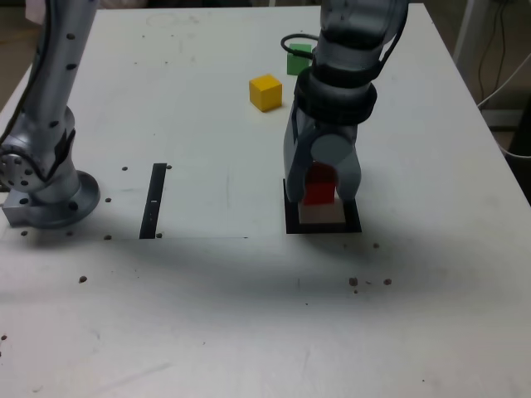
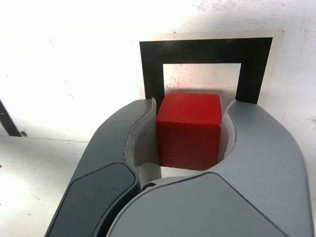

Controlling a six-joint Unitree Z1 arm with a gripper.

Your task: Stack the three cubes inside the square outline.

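Clamping the red cube (image 2: 188,129) snugly between both jaws of the end effector (image 2: 190,133), hanging right over the square outline (image 1: 323,222) mid-bench. Leaving the yellow cube (image 1: 265,91) and green cube (image 1: 298,61) sitting close together, nearer the bench's far edge.

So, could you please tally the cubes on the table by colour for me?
Red cube: 1
Yellow cube: 1
Green cube: 1
Total: 3 cubes
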